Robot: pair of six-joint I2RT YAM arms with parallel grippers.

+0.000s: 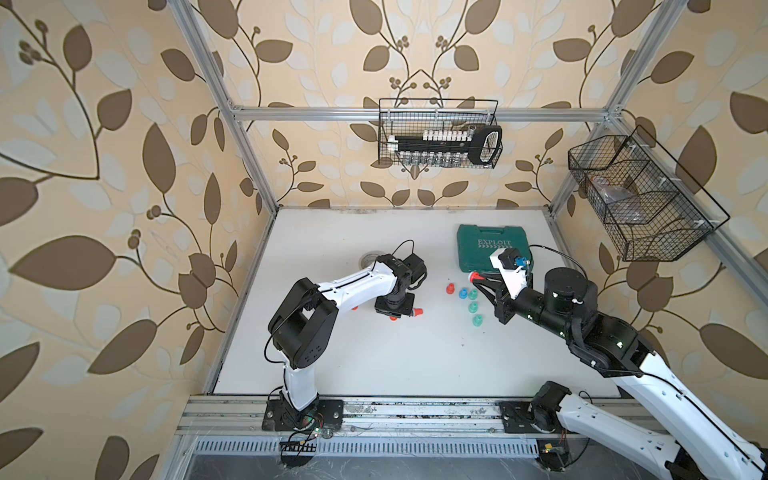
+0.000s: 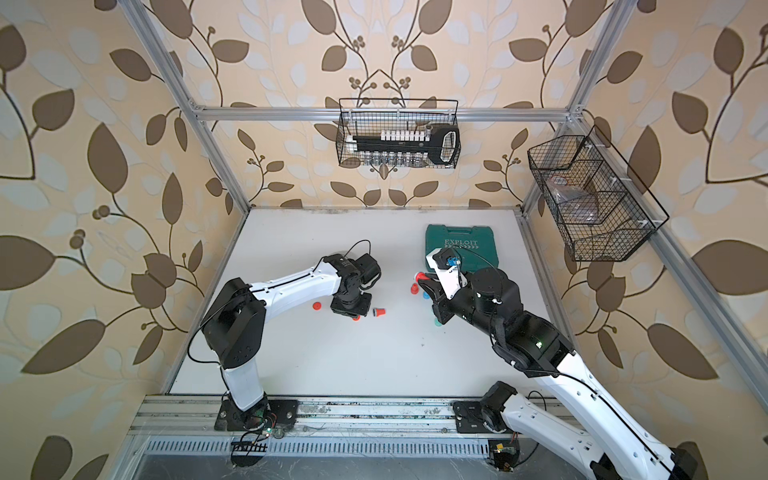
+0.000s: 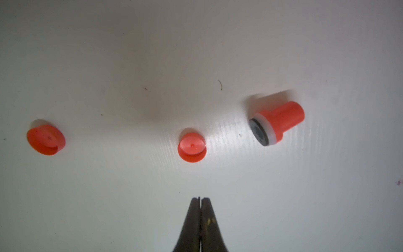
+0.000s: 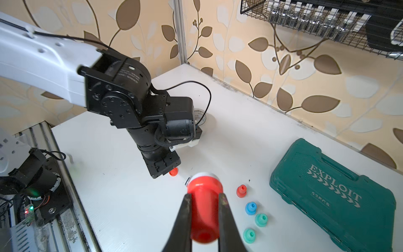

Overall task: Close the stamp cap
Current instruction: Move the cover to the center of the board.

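Observation:
My right gripper point(image 4: 205, 195) is shut on a red stamp point(image 4: 205, 209) and holds it above the table; a white rim shows at the stamp's far end. In both top views that stamp point(image 1: 475, 277) hangs beside the green case. My left gripper point(image 3: 200, 198) is shut with nothing in it and points down at the table. Just ahead of its tips lies a red cap point(image 3: 192, 147). A second red cap point(image 3: 46, 139) lies off to one side. On the other side a second red stamp point(image 3: 277, 123) lies tipped over, its dark face bare.
Small stamps stand upright in a cluster by my right arm: red point(image 1: 449, 288), blue point(image 1: 463, 294) and three green point(image 1: 473, 308). A green EXPLOIT case point(image 1: 490, 245) sits at the back right. Wire baskets point(image 1: 440, 133) hang on the walls.

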